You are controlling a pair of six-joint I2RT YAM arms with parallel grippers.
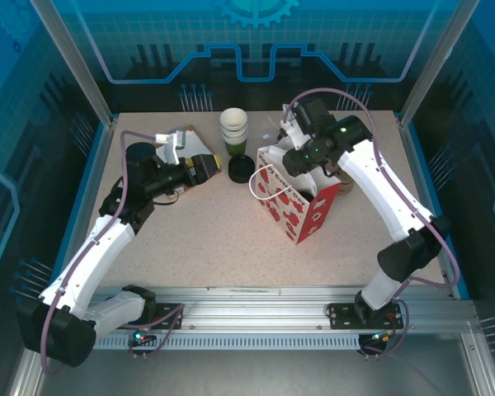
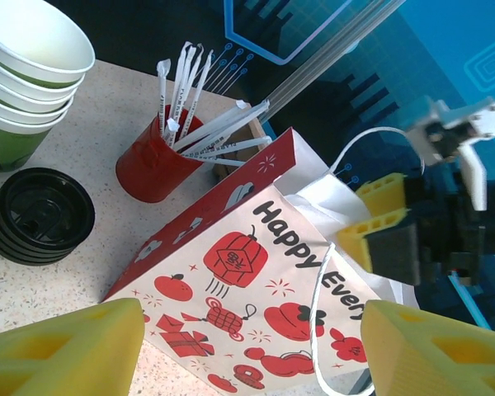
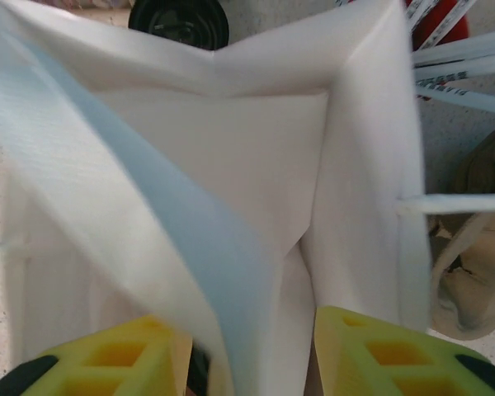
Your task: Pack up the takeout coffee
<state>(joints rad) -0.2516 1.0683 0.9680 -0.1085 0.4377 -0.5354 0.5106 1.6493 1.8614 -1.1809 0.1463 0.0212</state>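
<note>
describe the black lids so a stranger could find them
Find the red-patterned paper bag mid-table. Left of its open top, just nearer than the white-rimmed cups, sits the stack of black lids: low, round, dark, unlike the tall pale cups.

Top cam overhead from behind; L wrist cam near shared bag [image 2: 256, 297], R wrist prob. inside it.

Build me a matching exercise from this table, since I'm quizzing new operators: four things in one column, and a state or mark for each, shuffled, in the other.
Things
1. stack of white-rimmed green paper cups
2. stack of round black plastic lids
3. red cup
4. red-and-white paper bag

States
A. printed with "Happy"
B. holds white wrapped straws
C. nested, mouths up
D. low pile beside the paper cups

Pairs: 1-C, 2-D, 3-B, 4-A
</note>
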